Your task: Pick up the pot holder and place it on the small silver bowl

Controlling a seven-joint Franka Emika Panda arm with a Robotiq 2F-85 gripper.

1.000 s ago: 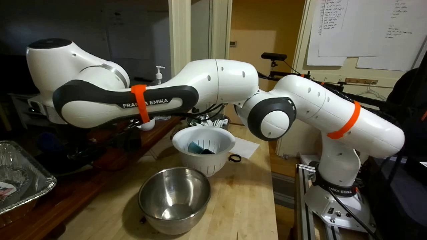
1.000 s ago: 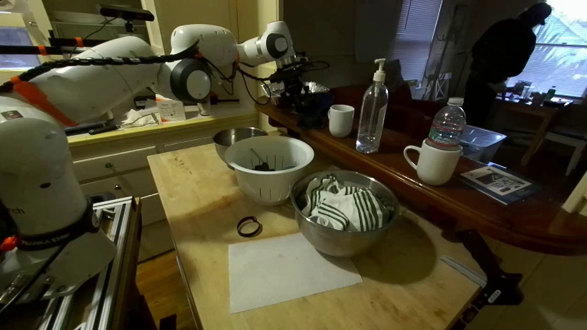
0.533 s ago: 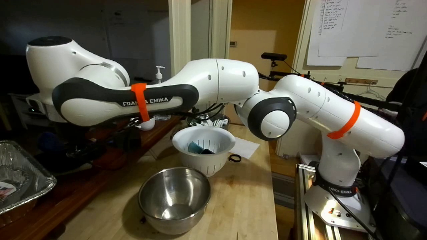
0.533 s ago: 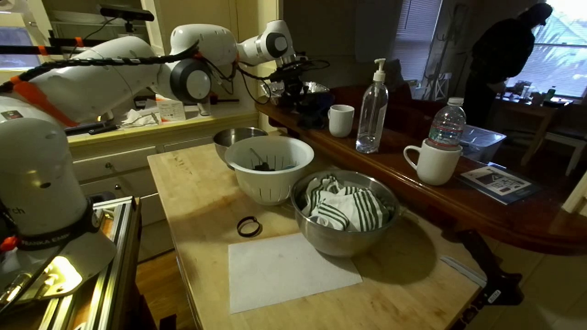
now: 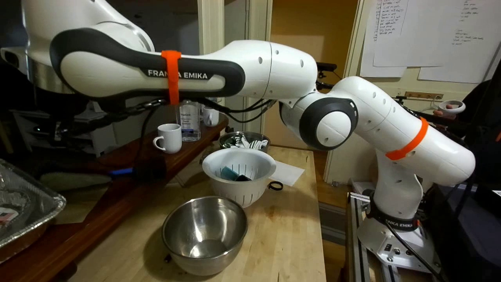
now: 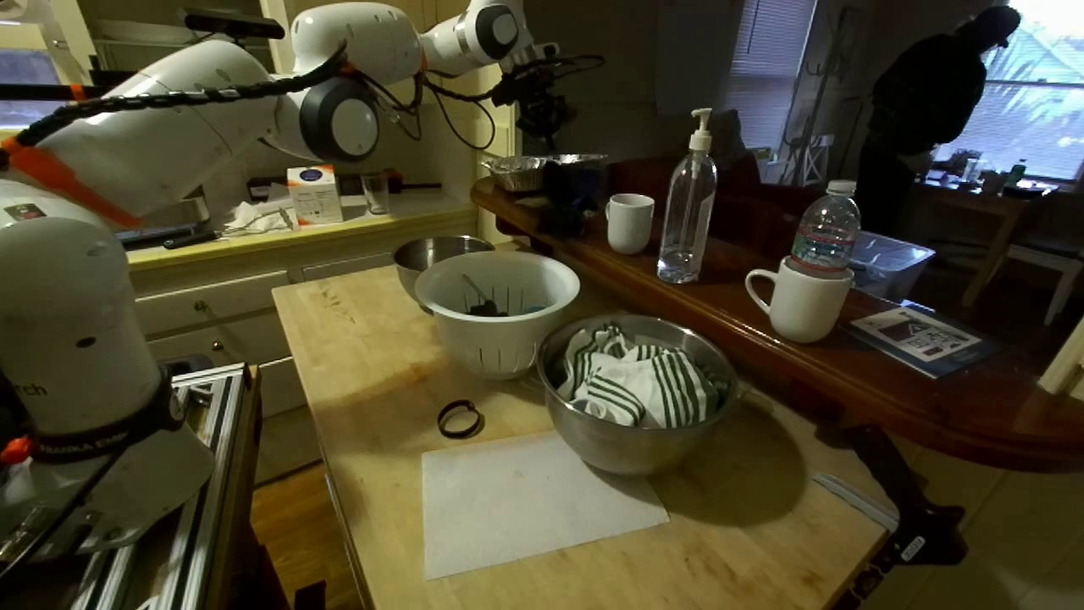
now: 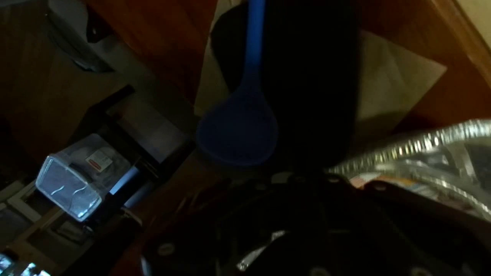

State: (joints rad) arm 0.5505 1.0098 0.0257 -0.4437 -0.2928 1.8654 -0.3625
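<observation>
The pot holder (image 7: 314,84) is a black flat pad running up the wrist view from between the fingertips. My gripper (image 7: 316,178) looks shut on its near end, though the jaws are very dark. The gripper (image 6: 544,135) is raised above the far end of the wooden ledge, near the foil trays. In the exterior views the pot holder is hard to make out against the dark. The small silver bowl (image 5: 205,243) stands empty on the wooden table, well below and to one side of the gripper. It shows partly behind the white colander in an exterior view (image 6: 408,273).
A blue utensil (image 7: 238,130) and brown paper (image 7: 399,76) lie below the gripper. A foil tray (image 5: 23,227) is beside them. A white colander (image 5: 238,188) stands beside the bowl. White mugs (image 6: 630,224) and a pump bottle (image 6: 688,220) stand along the ledge. A steel bowl (image 6: 631,453) holds striped cloth.
The arm has risen from the ledge. A black shape that covered the paper has come up off it, so the paper and the bright blue handle now show.
</observation>
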